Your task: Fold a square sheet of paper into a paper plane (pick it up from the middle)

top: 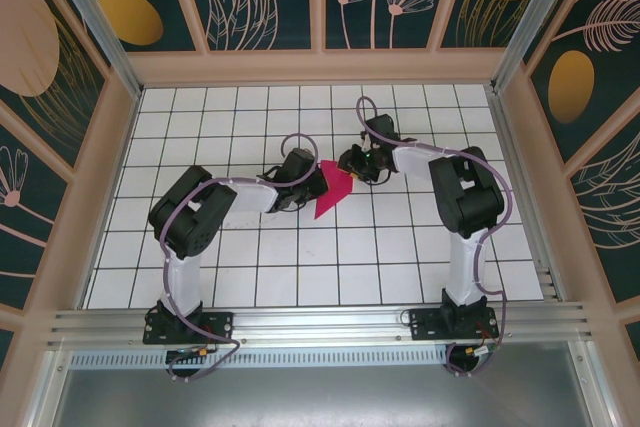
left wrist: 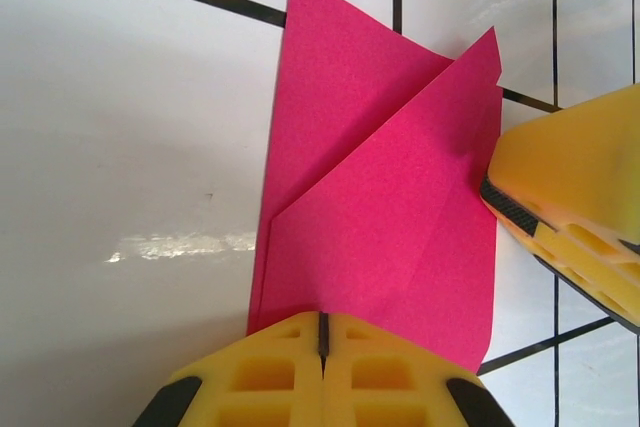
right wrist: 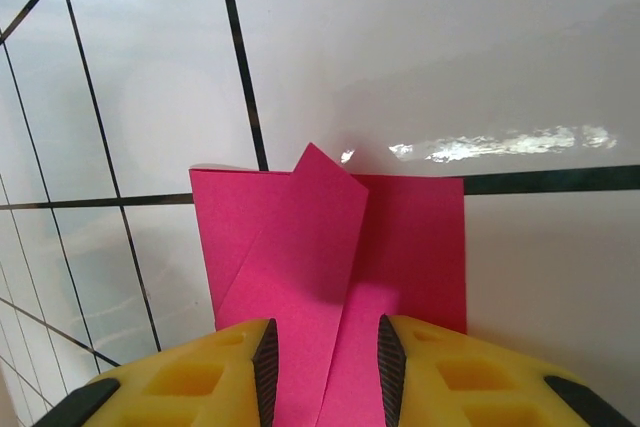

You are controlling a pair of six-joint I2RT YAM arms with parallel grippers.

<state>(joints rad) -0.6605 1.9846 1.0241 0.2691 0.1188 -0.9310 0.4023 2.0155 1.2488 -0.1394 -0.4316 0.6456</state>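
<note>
From above, the pink sheet of paper sits around the middle of the white gridded tabletop, a bit nearer the far edge. It's wedged between the left gripper and the right gripper, and all you really get is a pointy pink shape.

The wrist cameras show way more. The left one shows a corner folded over into a big triangle. That arm's yellow fingers are pressed together at the sheet's near edge, and I can't tell if any paper is actually nipped. A yellow finger of the other arm touches the sheet's side edge.

The right wrist view has its jaws apart, with a strip of the paper running through the gap. Nothing else sits near the sheet besides the two arms.
</note>
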